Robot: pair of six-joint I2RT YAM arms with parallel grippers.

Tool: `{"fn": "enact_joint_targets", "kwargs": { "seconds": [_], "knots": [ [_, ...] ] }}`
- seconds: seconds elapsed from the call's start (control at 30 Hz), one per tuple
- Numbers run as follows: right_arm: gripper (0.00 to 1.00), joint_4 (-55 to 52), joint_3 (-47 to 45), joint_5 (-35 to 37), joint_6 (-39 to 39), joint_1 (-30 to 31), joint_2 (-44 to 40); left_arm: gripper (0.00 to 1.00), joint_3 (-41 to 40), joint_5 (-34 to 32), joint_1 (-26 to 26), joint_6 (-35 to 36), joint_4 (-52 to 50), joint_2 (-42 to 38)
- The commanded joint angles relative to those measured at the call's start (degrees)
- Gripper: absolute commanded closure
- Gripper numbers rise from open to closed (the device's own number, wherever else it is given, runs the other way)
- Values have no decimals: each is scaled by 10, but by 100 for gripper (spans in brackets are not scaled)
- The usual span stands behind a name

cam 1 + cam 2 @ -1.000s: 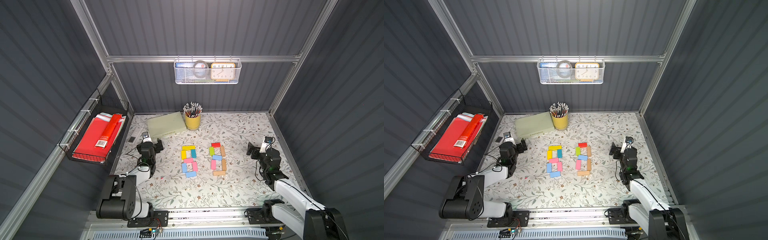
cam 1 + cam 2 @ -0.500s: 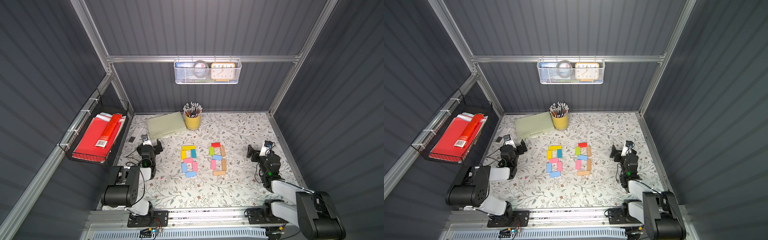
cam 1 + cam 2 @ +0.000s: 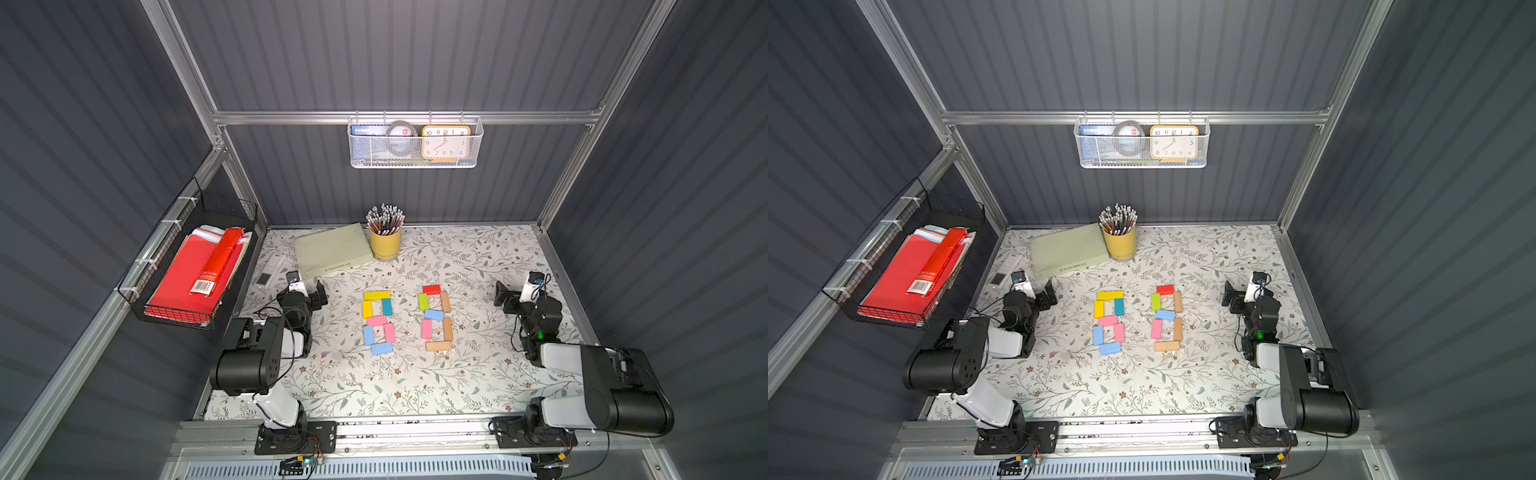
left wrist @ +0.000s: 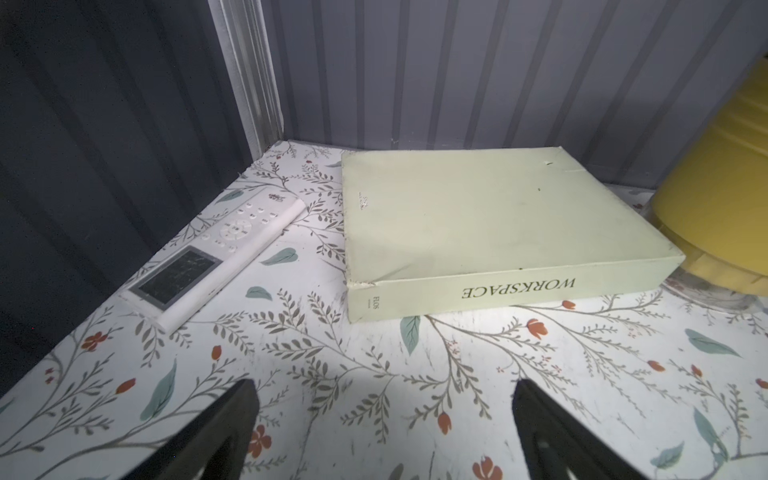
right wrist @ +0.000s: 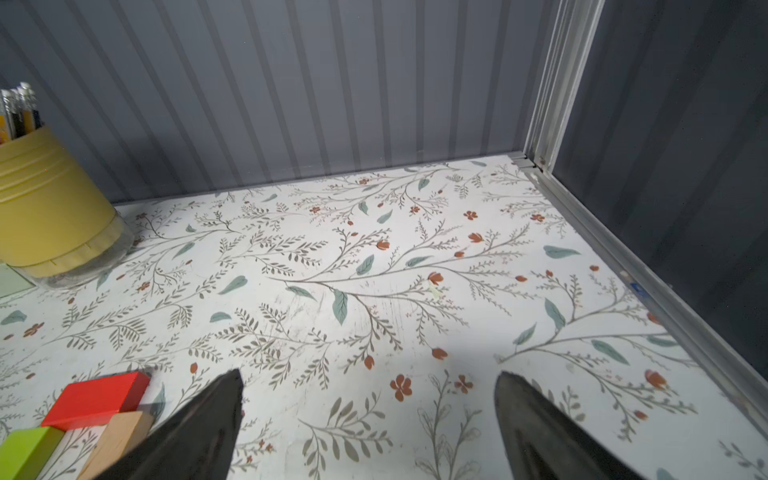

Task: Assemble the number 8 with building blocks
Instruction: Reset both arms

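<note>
Our left gripper has its jaws wide apart, and only the flowered table shows in the gap. Ahead of these jaws lies a pale green book with a white remote control beside it, both well apart from the tips.

Our right gripper is also wide open and holds nothing. Just outside its jaw, on the side towards the other arm, we see a red block, a lime green block and a tan block. Farther ahead on that same side stands a yellow cup with pencils.

In both top views the building blocks lie flat between the two grippers, apart from both. They form one number 8 nearer the left jaws, in yellow, teal, pink and light blue. A second number 8 lies nearer the right jaws, red at its far end and tan at its near end.
</note>
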Motion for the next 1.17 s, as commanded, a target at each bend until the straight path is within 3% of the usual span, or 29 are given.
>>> {"fn": "enact_joint_targets", "kwargs": {
  "seconds": [0.0,0.13,0.3,0.43,1.13],
  "knots": [
    [1,84,-1,-26,2,-5,44,0,-9,25,4,15,38,1],
    [1,53,2,-48,-11,-4,34,1,-39,36,4,19,99,10],
    [1,178,-37,-38,-5,-4,76,0,-43,36,4,19,118,15],
    [1,105,-20,-30,-8,-1,52,1,-37,18,3,16,103,16],
    [1,110,-20,-26,-8,2,56,0,-37,16,3,15,102,16]
  ]
}}
